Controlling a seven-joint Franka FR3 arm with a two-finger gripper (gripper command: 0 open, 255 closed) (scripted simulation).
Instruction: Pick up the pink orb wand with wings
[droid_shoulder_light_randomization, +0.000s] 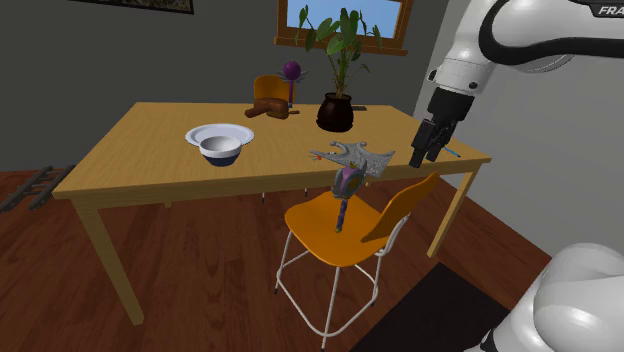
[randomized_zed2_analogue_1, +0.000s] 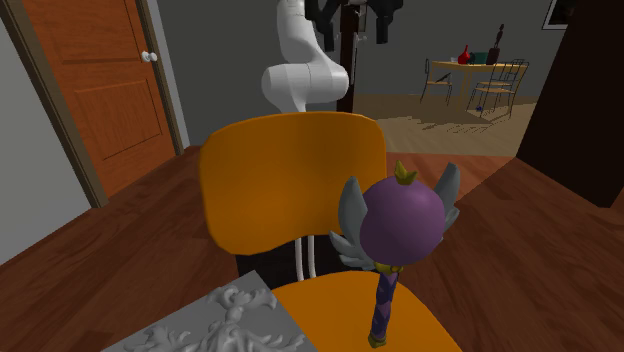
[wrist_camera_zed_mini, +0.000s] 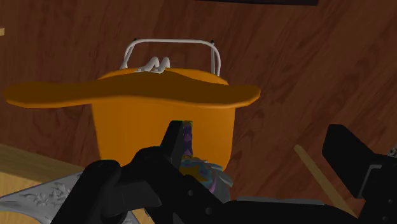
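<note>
While the arm (droid_shoulder_light_randomization: 478, 48) reaches in over one end of the table (droid_shoulder_light_randomization: 150, 140), the gripper (droid_shoulder_light_randomization: 425, 152) hangs above the near corner of that end, pointing down. Its fingers (wrist_camera_zed_mini: 173, 137) stand apart, with nothing clasped between them.

1. Floor (droid_shoulder_light_randomization: 200, 290): dark wood boards, below the gripper.
2. Table: light wood. Most of its top runs away from the gripper toward the shoulder view's left.
3. Chair (droid_shoulder_light_randomization: 330, 235): orange shell on white wire legs. It stands below the gripper, just beside the table's near edge, with its backrest on the side away from the table.
4. Plant (droid_shoulder_light_randomization: 335, 110): in a dark pot on the table, beyond the gripper toward the far edge.
5. Slab (droid_shoulder_light_randomization: 360, 158): grey and carved. It lies at the table's near edge, near the gripper on the shoulder view's left.
6. Bowl (droid_shoulder_light_randomization: 218, 140): white, farther along the table, well apart from the gripper.
7. Wand (droid_shoulder_light_randomization: 345, 188): stands upright on the chair seat, lower than the gripper and to the shoulder view's left of it, just below the slab. The orb is purple rather than pink, with grey wings, a small gold crown and a blue patterned handle. In the wrist view the handle shows just beside one finger, lying beyond it. The gripper does not touch the wand.
</note>
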